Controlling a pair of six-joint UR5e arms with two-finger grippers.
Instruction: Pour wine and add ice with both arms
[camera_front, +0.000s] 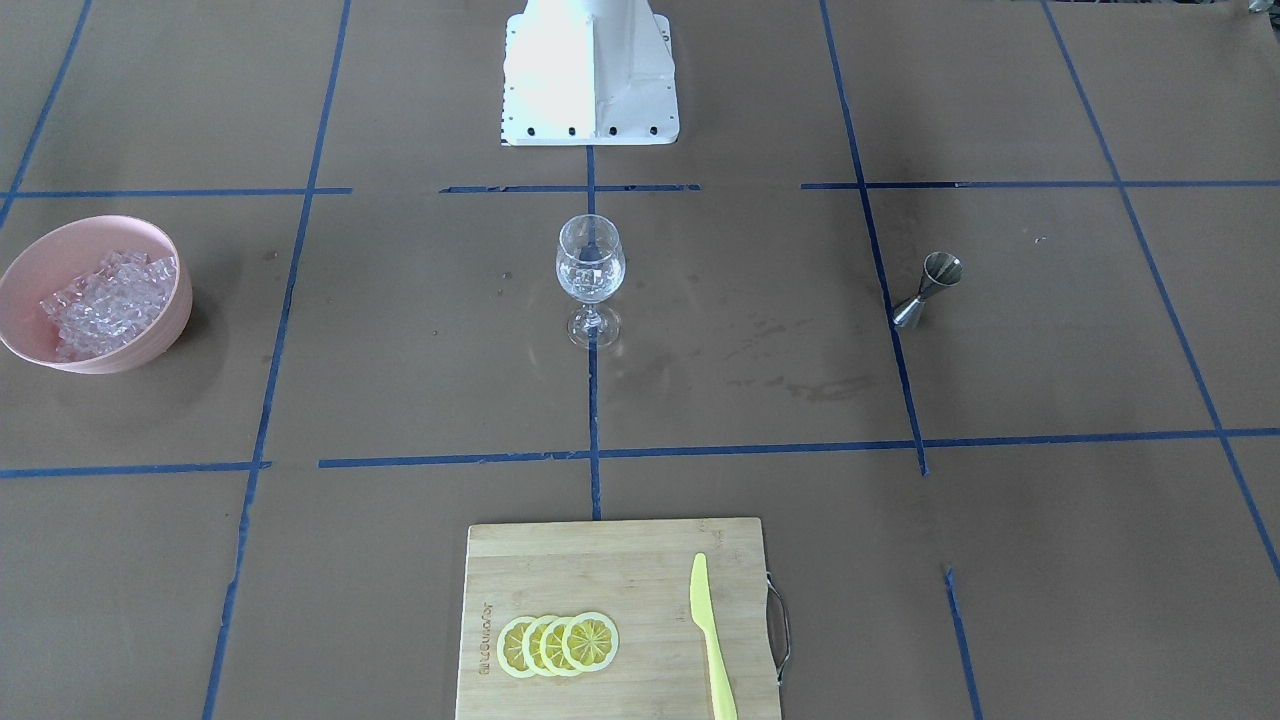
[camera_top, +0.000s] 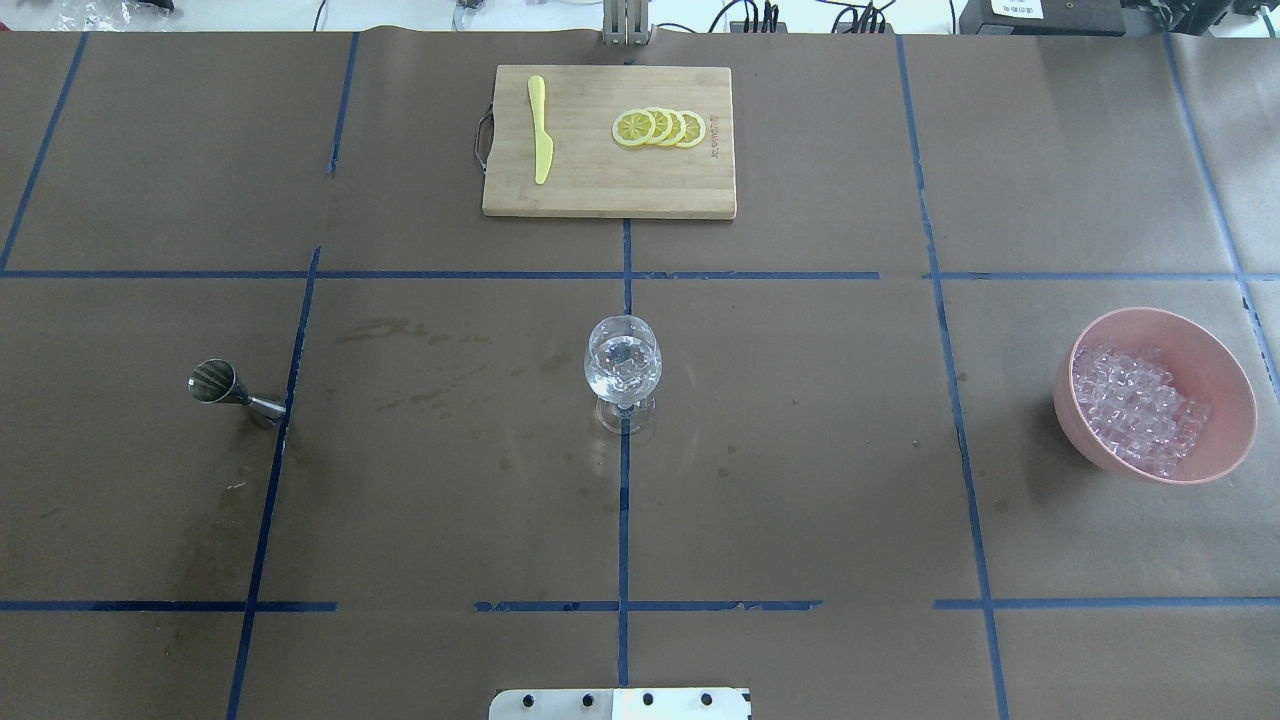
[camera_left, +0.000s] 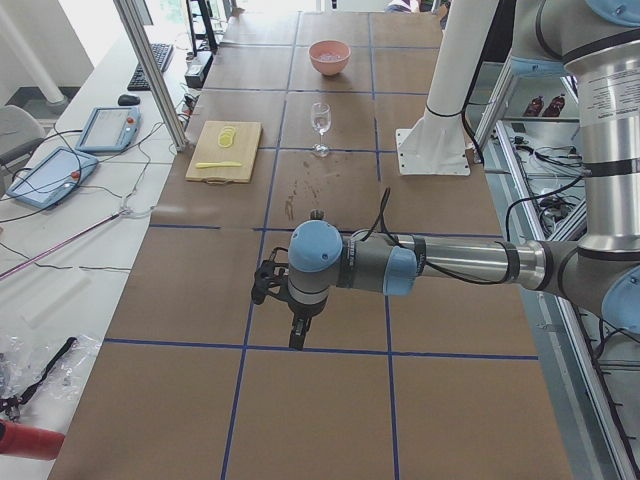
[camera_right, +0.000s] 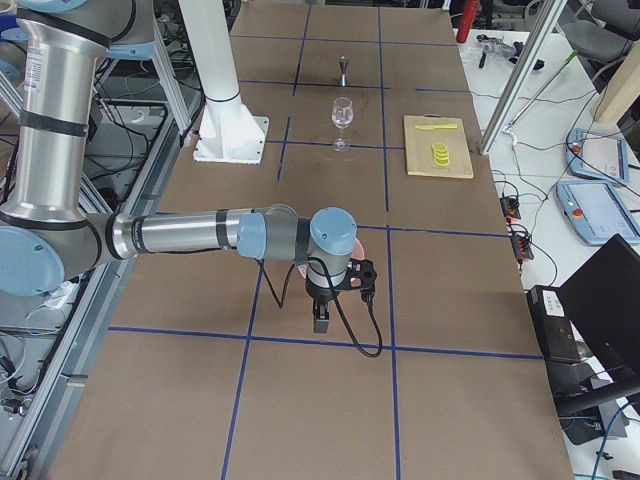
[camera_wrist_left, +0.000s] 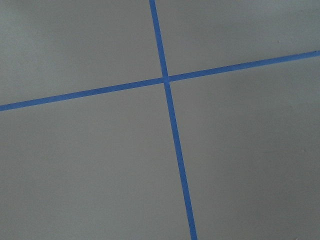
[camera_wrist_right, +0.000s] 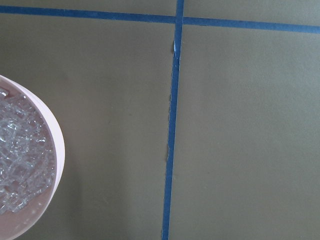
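place: a robot lab | table: big table covered in brown paper (camera_left: 330, 400), blue tape lines (camera_top: 623, 520) making squares | robot: long silver-grey robot arm with light-blue joints (camera_left: 460, 262), white metal stand (camera_front: 590, 70) | side desk: grey-blue control tablet with a red button (camera_left: 48, 176), black keyboard (camera_left: 158, 65)

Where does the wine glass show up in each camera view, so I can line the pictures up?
Front-facing: wine glass at centre, on a blue tape line.
Overhead: wine glass at centre.
Exterior left: wine glass far, upper middle, right of the cutting board.
Exterior right: wine glass far, upper middle, left of the cutting board.
Left wrist: absent.
Right wrist: absent.
Shared landmark: the cutting board.
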